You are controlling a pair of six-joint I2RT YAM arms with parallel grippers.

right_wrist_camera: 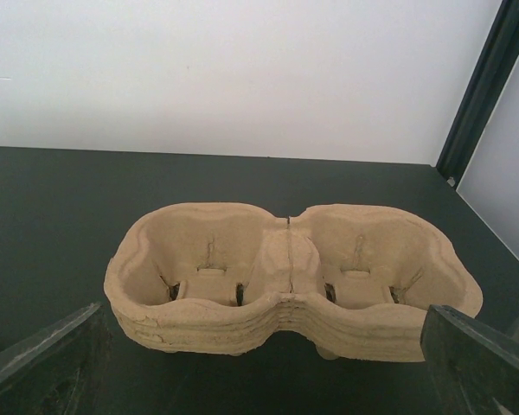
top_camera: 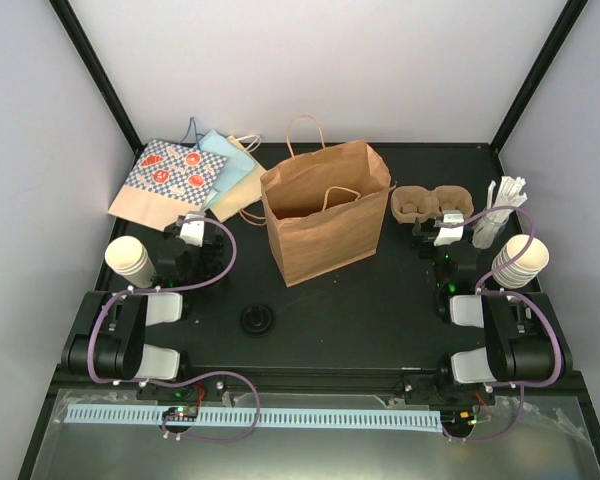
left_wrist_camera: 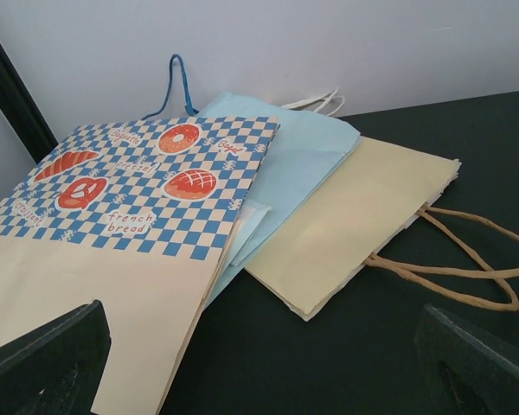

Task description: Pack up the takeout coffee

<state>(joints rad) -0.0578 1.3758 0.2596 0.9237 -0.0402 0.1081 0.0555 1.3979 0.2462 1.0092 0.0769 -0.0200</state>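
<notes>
L gripper (top_camera: 190, 224) & R gripper (top_camera: 450, 220) both spread wide. Carrier (right_wrist_camera: 285, 285) far R, just ahead of R gripper. L cups (top_camera: 130, 258), R cups (top_camera: 521, 258) beside arms; lids (top_camera: 258, 320) near-centre. Bag (top_camera: 325, 215) upright btwn arms; flat bags (left_wrist_camera: 156, 199) ahead of L gripper.

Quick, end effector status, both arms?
Left end effector: open, holding nothing, facing the flat paper bags.
Right end effector: open, holding nothing, facing the cup carrier.

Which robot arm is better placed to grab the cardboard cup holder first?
Right, probably. The right end effector is open and faces the cup carrier straight on. The left end effector faces flat paper bags, far from it.
</notes>
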